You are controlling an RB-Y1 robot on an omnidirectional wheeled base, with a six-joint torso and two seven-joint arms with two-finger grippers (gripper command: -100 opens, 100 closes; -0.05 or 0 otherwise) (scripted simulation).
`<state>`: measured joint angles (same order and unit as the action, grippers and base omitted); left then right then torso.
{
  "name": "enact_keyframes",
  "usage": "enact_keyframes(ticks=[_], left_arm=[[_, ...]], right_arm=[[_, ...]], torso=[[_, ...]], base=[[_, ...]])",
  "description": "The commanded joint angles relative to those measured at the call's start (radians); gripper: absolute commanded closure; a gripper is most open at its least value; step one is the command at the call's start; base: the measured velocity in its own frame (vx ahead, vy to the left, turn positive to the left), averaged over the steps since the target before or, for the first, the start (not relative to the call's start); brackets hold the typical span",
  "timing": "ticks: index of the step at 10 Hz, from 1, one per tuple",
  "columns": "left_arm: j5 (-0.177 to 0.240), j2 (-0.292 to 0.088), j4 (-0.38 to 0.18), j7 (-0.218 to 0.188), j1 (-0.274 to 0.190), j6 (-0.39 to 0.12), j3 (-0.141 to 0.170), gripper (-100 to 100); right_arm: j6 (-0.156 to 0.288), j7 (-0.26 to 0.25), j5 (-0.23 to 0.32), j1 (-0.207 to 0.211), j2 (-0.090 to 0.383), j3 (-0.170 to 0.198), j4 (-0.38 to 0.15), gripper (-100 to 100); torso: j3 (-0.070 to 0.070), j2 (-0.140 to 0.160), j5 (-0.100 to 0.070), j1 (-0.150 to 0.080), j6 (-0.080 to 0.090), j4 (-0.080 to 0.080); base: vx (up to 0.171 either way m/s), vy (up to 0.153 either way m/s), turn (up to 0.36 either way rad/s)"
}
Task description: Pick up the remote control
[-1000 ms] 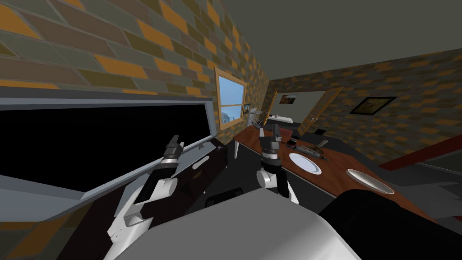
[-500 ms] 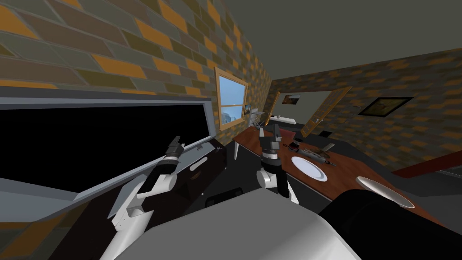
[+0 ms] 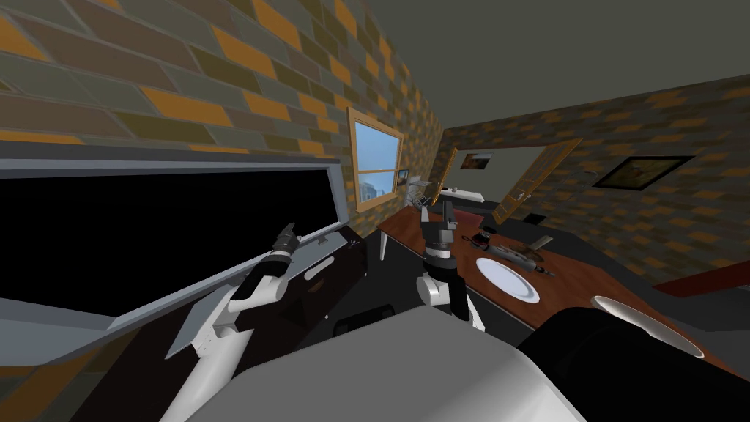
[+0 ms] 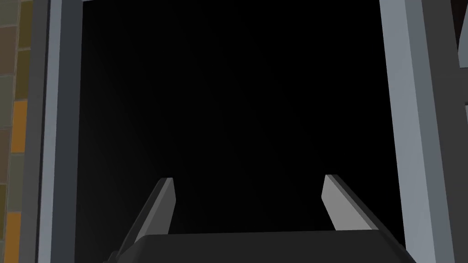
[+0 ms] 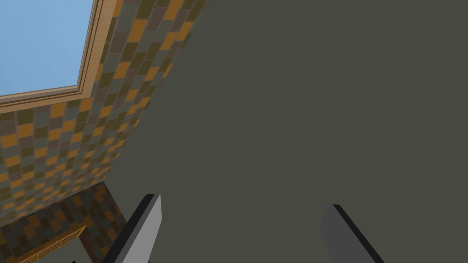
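Scanning L to R: a big black screen [image 3: 146, 234] in a grey frame took up the left side, against the brick wall, over a dark stand [image 3: 329, 278]. L gripper [image 3: 287, 230] hung close by the screen's lower frame edge, near its corner. Its fingers were spread wide and gripped nothing, tips aimed at the black panel per the wrist cam. Couldn't tell if it touched the frame.

Mid-shot, R gripper [image 3: 436, 212] stood raised, pointing up, at the near end of a red-brown table [image 3: 578, 278]. Its fingers were apart too and held nothing.

On to the table, which ran off to the right. The remote [image 3: 515, 254] was prob. the long white item lying on the dark stand below the screen, but it was too small to be sure. It sat to the left of R gripper and close to L gripper. A grey slab [image 3: 542, 242] lay on the table past the first white plate. Far right, a 2nd plate [image 3: 644, 322] sat near the table's edge.
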<state>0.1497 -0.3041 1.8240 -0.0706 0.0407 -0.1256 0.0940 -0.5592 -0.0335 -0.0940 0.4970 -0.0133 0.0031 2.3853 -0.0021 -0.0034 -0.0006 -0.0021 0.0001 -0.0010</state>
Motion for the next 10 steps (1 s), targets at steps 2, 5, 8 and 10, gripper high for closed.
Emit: enact_keyframes(ticks=[2,5,8,10], left_arm=[[0.014,-0.01,-0.041,-0.018,-0.028,-0.072,0.009,-100],[0.026,-0.018,-0.085,-0.035,-0.057,-0.143,0.018,-100],[0.038,-0.027,-0.131,-0.051,-0.086,-0.214,0.027,-100],[0.049,-0.034,-0.178,-0.067,-0.113,-0.27,0.035,-100]], right_arm=[[0.0,0.0,0.0,0.0,0.0,0.0,0.0,0],[0.0,0.0,0.0,0.0,0.0,0.0,0.0,0],[0.0,0.0,0.0,0.0,0.0,0.0,0.0,0],[0.0,0.0,0.0,0.0,0.0,0.0,0.0,0]], torso=[[-0.001,-0.002,0.0,-0.001,0.0,0.0],[0.0,0.0,0.0,0.0,0.0,0.0],[0.0,0.0,0.0,0.001,0.0,0.0],[0.0,0.0,0.0,0.0,0.0,0.0]], base=[[0.055,-0.068,0.037],[0.021,-0.048,0.019],[0.029,-0.039,0.013],[0.041,-0.055,0.018]])
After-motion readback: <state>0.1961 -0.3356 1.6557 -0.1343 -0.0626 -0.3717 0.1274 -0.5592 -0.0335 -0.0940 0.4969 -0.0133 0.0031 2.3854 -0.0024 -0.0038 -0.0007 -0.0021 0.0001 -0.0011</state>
